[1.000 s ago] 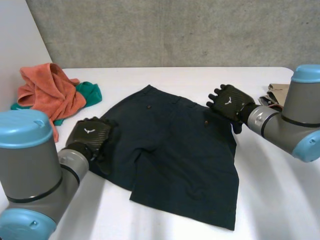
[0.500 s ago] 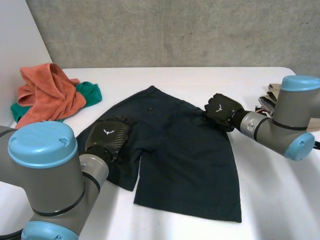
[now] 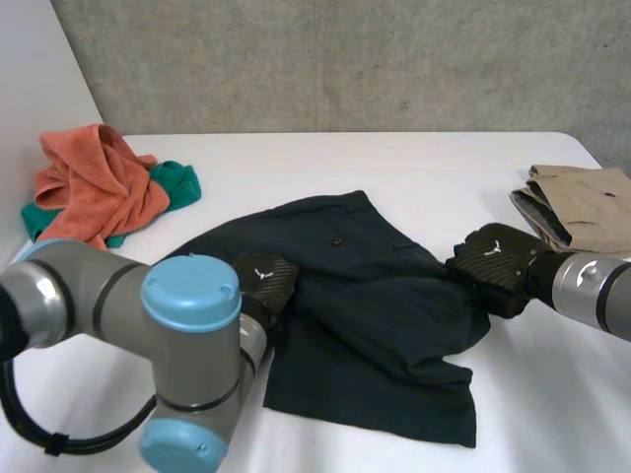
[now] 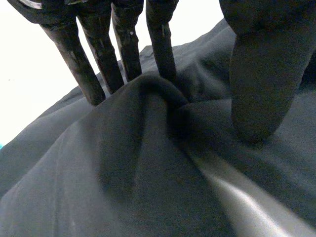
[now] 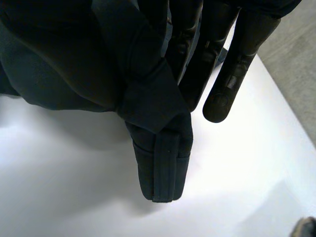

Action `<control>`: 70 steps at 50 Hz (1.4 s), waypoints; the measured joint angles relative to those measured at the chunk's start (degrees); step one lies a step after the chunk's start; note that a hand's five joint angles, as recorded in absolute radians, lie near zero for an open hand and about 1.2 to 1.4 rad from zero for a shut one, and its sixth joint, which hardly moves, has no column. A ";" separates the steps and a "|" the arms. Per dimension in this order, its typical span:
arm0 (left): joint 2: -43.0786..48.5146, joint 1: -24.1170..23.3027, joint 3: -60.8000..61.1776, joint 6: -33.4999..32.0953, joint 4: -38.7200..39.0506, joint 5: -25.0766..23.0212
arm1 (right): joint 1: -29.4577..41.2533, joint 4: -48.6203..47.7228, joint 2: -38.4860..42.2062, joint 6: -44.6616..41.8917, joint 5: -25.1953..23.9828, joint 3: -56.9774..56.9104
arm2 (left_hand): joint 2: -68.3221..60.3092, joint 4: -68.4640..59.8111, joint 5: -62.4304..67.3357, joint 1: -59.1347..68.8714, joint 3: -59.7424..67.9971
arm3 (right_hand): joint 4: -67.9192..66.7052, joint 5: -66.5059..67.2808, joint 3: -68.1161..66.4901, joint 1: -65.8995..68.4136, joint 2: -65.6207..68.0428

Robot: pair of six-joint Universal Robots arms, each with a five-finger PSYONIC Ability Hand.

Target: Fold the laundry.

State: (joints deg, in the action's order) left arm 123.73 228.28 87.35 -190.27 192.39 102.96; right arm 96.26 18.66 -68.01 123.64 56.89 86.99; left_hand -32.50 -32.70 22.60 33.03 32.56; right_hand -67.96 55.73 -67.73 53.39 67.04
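We find the left fingers [image 4: 126, 54] straight and slightly spread, bunching a ridge of the dark shorts [image 4: 148, 173] against the thumb [image 4: 261, 89]. The right fingers [image 5: 232, 74] curl round a stitched corner that hangs below them. In the head view the left hand [image 3: 264, 279] sits near the shorts' middle and the right hand [image 3: 493, 264] at their right, mid-frame on the white table [image 3: 414, 163]. We judge a first fold is in hand. The next move calls for the cloth to be carried evenly, so the rumpled middle flattens.

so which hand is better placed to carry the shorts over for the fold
Probably right: the right hand holds a corner of the navy shorts raised; the left hand pinches a ridge mid-cloth.
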 measured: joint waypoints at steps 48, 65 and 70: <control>-16.65 9.90 11.09 -16.31 19.43 -6.55 | 21.47 -12.60 6.22 36.76 19.09 -5.79 | 14.20 14.45 -14.14 -14.69 -14.36 | -0.04 0.49 0.00 2.17 0.00; -25.00 4.32 20.67 10.97 -12.39 -7.20 | 21.07 -13.70 3.16 41.12 19.19 -6.76 | 4.46 4.34 -4.25 -4.65 -4.43 | -0.04 0.49 0.00 2.17 0.00; -21.86 3.65 20.14 12.89 -11.65 -7.18 | 21.02 -13.67 2.66 41.10 19.15 -6.39 | 4.46 4.34 -4.26 -4.66 -4.43 | -0.04 0.49 0.00 2.17 0.00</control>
State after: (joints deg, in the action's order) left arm 101.87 231.93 107.50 -177.38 180.74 95.78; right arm 117.29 4.99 -65.35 164.75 76.04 80.60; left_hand -28.04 -28.36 18.34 28.37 28.13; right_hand -68.00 56.22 -67.73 55.56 67.04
